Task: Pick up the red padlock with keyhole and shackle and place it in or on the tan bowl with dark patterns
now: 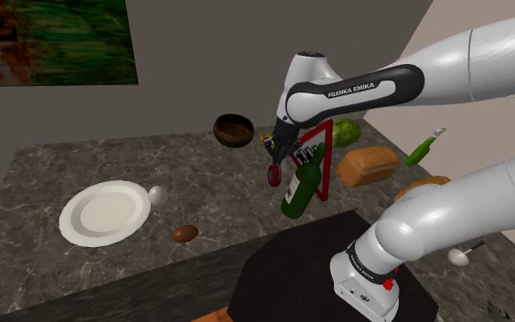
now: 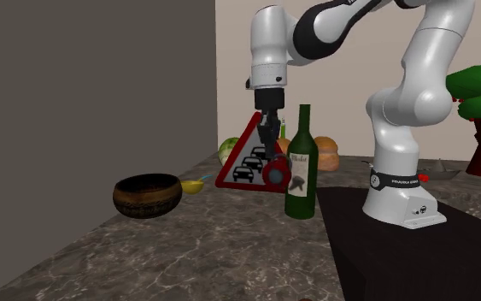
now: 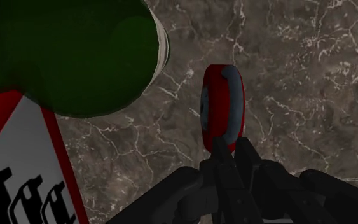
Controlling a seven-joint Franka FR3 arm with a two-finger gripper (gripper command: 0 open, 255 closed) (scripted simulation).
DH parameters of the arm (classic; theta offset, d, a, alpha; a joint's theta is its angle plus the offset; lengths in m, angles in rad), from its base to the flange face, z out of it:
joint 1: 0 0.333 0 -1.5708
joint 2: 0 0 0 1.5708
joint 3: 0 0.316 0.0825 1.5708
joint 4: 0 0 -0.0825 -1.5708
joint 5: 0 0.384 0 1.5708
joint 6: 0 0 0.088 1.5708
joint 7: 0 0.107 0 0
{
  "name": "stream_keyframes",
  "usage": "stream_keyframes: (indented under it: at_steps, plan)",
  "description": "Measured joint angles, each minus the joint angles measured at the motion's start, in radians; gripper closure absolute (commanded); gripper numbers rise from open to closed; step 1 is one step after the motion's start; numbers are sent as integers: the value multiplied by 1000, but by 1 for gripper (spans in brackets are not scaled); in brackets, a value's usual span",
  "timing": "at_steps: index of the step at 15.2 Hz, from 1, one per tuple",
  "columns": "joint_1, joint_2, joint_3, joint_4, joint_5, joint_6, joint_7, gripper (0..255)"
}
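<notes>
Green bottle (image 2: 301,167), traffic sign (image 2: 240,162) beside red padlock (image 2: 275,174)

Dark marbled counter (image 1: 81,165), white plate (image 1: 105,212), egg (image 1: 156,195), brown bowl (image 1: 233,129), green bottle (image 1: 303,183), bread loaf (image 1: 368,166)

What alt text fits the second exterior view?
The black gripper holds the red padlock over the marbled counter, beside a green wine bottle and before a triangular traffic sign. A brown bowl sits on the counter toward the view's left.

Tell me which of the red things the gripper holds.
The red padlock, clasped by the gripper above the counter. The red-bordered triangular sign stands free beside the green bottle.
</notes>
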Motion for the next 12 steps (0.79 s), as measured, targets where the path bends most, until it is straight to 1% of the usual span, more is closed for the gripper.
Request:
stream_keyframes:
  at_steps: [7, 9, 12]
  plan:
    - [1, -48, -6, 53, -1, -100, 2, 255]
    - [-8, -7, -10, 99, -11, -107, -2, 255]
    - [-26, 102, -17, 213, -33, -111, -9, 255]
